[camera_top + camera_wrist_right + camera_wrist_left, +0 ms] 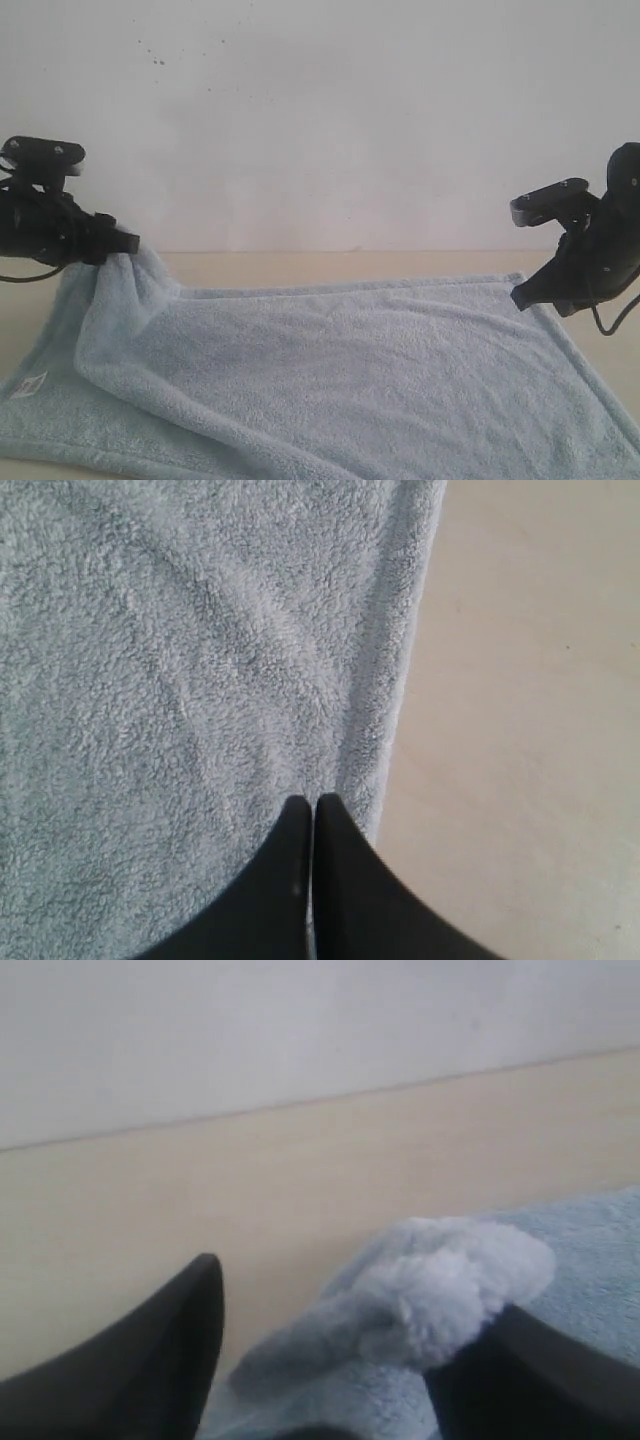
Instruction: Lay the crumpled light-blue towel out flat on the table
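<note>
Pale wood table point(300, 265), white wall behind. Towel point(350, 370) lay mostly flat on it, with its far left corner folded over and peaked up. Likely soft, light and limp; best taken at the hemmed corner. Left gripper point(125, 243) gaped open, fold resting on one finger point(540, 1380). Right gripper point(522, 293) closed at the right edge; couldn't tell if it pinched cloth.

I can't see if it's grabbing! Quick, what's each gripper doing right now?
Left gripper: open, a towel fold resting on one finger.
Right gripper: closed at the towel's edge, nothing visibly pinched.
</note>
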`<action>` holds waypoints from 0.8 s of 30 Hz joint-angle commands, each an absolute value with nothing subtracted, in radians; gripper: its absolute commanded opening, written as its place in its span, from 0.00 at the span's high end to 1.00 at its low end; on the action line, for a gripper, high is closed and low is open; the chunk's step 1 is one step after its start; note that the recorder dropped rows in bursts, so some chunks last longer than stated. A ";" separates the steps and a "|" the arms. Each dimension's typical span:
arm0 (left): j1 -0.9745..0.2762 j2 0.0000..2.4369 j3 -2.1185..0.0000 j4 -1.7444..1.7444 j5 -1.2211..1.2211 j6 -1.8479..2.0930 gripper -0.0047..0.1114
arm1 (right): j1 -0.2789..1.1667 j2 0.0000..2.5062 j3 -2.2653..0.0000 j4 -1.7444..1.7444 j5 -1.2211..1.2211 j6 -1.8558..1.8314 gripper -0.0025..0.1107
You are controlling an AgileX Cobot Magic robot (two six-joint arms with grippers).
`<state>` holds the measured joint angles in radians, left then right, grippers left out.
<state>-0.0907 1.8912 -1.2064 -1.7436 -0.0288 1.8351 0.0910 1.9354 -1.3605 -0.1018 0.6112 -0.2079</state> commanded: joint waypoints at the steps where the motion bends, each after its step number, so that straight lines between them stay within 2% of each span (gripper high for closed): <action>1: -0.092 1.897 -1.190 -1.744 0.042 1.764 0.50 | 0.087 1.926 -1.358 -0.102 0.601 -0.218 0.98; 4: -0.092 1.910 -1.179 -1.744 0.015 1.781 0.50 | 0.087 1.926 -1.358 -0.099 0.586 -0.218 0.98; 7: -0.086 1.936 -1.181 -1.744 -0.186 1.755 0.50 | 0.087 1.926 -1.358 -0.092 0.590 -0.218 0.98; 9: -0.092 1.902 -1.127 -1.744 -0.083 1.756 0.50 | 0.087 1.926 -1.358 -0.092 0.587 -0.227 0.98; 10: -0.092 1.899 -1.106 -1.744 0.082 1.771 0.51 | 0.087 1.926 -1.358 -0.092 0.581 -0.227 0.98; 11: -0.089 1.913 -1.103 -1.744 0.137 1.771 0.52 | 0.087 1.926 -1.358 -0.092 0.579 -0.227 0.98; 14: -0.091 1.939 -1.105 -1.744 0.153 1.692 0.52 | 0.089 1.926 -1.358 -0.088 0.576 -0.223 0.98; 24: -0.077 1.862 -1.045 -1.715 -0.117 1.772 0.52 | 0.089 1.926 -1.358 -0.088 0.627 -0.230 0.98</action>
<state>-0.0798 1.9109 -1.0758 -1.7181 -0.0383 1.7300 0.0910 1.9354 -1.3605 -0.0921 0.6118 -0.2238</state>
